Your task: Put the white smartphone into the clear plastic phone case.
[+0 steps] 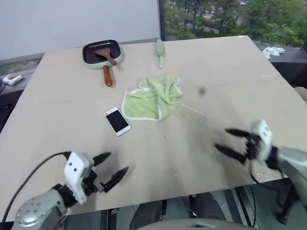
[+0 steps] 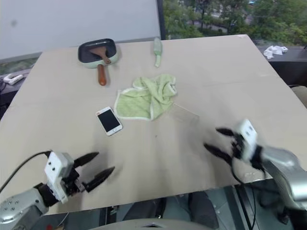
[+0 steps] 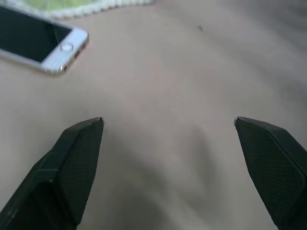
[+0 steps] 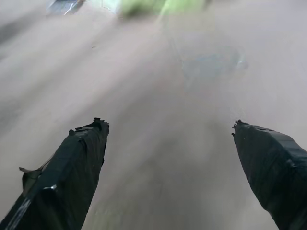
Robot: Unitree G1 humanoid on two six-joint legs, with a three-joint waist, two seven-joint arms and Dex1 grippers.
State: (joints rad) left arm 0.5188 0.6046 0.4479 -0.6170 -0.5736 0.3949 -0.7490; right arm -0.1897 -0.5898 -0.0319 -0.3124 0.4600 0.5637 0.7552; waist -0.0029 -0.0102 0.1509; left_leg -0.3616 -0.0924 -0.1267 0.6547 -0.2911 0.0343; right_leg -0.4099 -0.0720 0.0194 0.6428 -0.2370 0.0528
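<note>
The white smartphone lay screen up on the desk, just beside a green cloth; the clear plastic phone case lay past the cloth's other side. Nothing was held: the left end effector and right end effector were spread, well apart from both. The reach was judged barely begun; the phone should be grasped next.

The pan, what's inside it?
In the pan lies a brown wooden utensil, its handle leaning over the rim toward the towel. The dark pan bottom shows around it. Whatever is under the utensil's head is covered.
</note>
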